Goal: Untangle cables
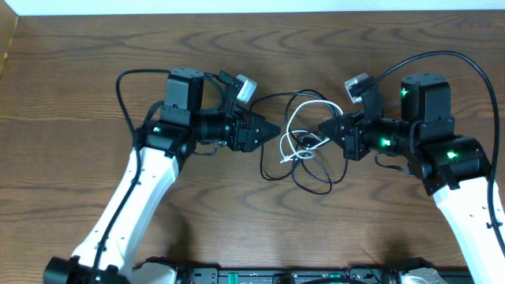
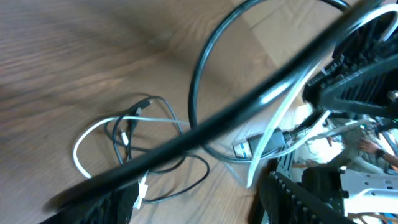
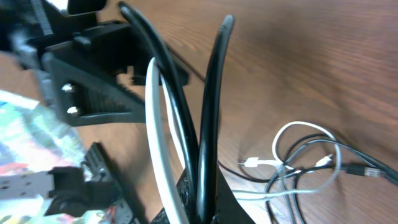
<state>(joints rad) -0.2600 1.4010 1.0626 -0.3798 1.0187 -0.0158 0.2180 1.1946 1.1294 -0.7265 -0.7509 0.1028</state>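
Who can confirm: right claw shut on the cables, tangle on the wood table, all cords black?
Not all black: one is a white cord, as the overhead view shows. Right claw shut on the cables, tangle on the wood table: correct.

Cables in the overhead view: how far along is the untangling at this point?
Done: nothing visible yet. The black and white cables lie as one overlapping cluster of loops between the arms. In hand: the right gripper is shut on cables at the cluster's edge, and its wrist view shows black and white strands rising from its jaws. The left gripper is open beside the cluster. Left: separating every cord.
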